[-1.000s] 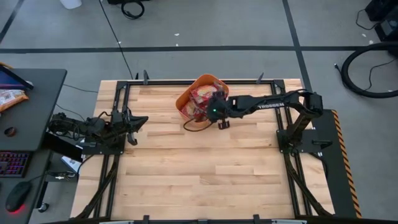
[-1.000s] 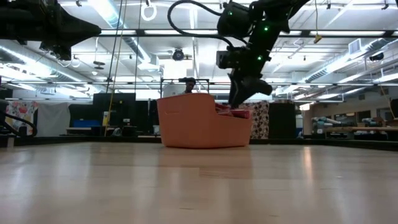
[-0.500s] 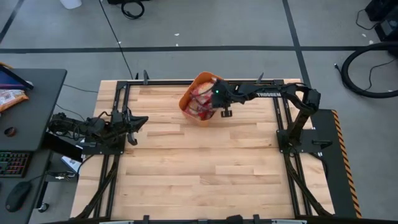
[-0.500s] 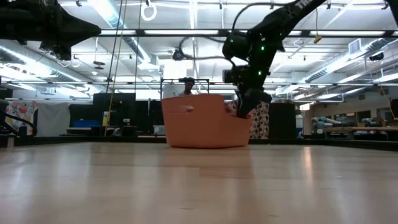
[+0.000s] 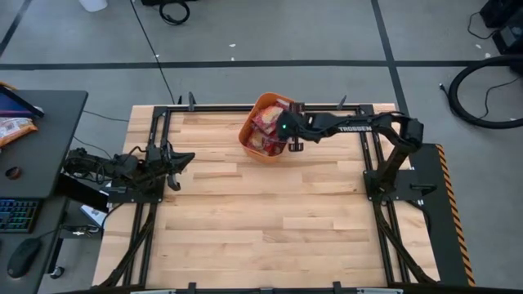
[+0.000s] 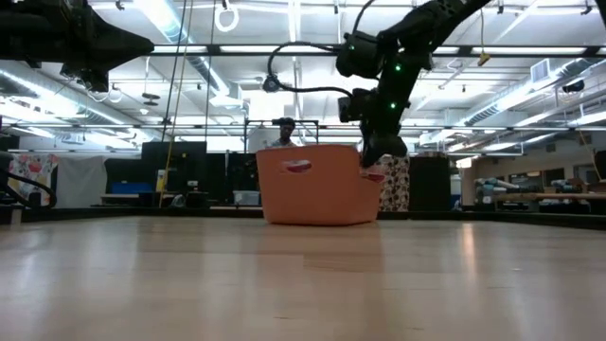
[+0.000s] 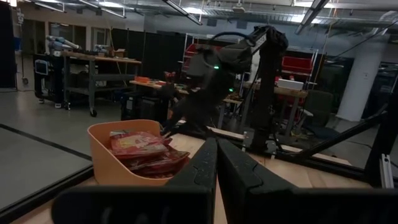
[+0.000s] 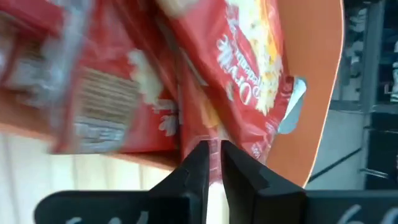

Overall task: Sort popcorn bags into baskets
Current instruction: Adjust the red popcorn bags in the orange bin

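Note:
The orange tub [image 5: 245,135] stands by the table's far edge, level on its base in the low view [image 6: 312,194]. Several red popcorn bags [image 5: 265,126] lie piled inside it, and they also show in the left wrist view [image 7: 140,146]. My right gripper [image 5: 290,143] reaches in from the table's right and is part open at the tub's right rim [image 6: 374,161]. My left gripper [image 5: 176,159] waits at the table's left edge with its fingers shut [image 7: 216,162], touching nothing. My right gripper [image 8: 211,155] is by the tub's rim wall [image 8: 180,165] on the side toward the table's right, coming from above and slanting down. A red bag's edge [image 8: 208,134] sits right at the narrow gap; whether it is caught, I cannot tell. The tub rests on the table.
Bare wood spreads from the tub to the near edge. A black frame runs round the tabletop. Left of the table stands a desk with a keyboard, a mouse and an orange snack bag [image 5: 12,126]. A person [image 6: 284,128] shows behind the tub in the room.
My right gripper has moved toward the table's far edge, staying at the tub's rim. The tub has gone with it: it has slid a little toward the far edge, turned about, and stayed level.

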`<state>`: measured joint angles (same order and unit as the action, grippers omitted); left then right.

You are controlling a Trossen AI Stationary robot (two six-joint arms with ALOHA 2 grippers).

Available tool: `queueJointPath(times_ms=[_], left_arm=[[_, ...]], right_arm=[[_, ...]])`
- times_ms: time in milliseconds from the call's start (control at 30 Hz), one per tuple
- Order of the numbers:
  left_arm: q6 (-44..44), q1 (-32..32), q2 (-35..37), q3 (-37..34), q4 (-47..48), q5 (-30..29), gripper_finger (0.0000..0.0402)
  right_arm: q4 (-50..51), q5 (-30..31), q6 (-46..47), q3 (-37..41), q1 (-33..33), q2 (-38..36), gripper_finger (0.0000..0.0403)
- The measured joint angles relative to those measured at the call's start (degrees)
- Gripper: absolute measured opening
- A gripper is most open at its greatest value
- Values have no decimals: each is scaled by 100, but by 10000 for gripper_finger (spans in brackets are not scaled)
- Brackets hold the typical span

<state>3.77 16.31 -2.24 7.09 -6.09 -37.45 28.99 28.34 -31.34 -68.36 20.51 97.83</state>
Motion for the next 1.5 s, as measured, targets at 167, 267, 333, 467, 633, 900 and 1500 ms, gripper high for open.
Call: queueJointPath(times_ms=[167, 267, 333, 467, 633, 900, 1500], left_arm=[[1, 0, 0, 0, 0, 0, 16], [7, 0, 0, 0, -4, 0, 16], [17, 0, 2, 0, -7, -2, 16], [37, -2, 0, 0, -3, 47, 16], [42, 0, 0, 0, -2, 61, 16], [55, -2, 0, 0, -4, 63, 16], [57, -1, 0, 0, -7, 65, 16]], right_arm=[[268, 463, 58, 0, -389, -42, 58], [294, 478, 25, 0, -448, -43, 82], [304, 570, 36, 0, -332, -45, 103], [503, 1274, 387, 0, -128, -73, 134], [1097, 1397, 782, -2, -100, -57, 136], [495, 472, 907, 224, 250, -49, 124], [-1415, -1078, 265, 525, 113, 15, 114]])
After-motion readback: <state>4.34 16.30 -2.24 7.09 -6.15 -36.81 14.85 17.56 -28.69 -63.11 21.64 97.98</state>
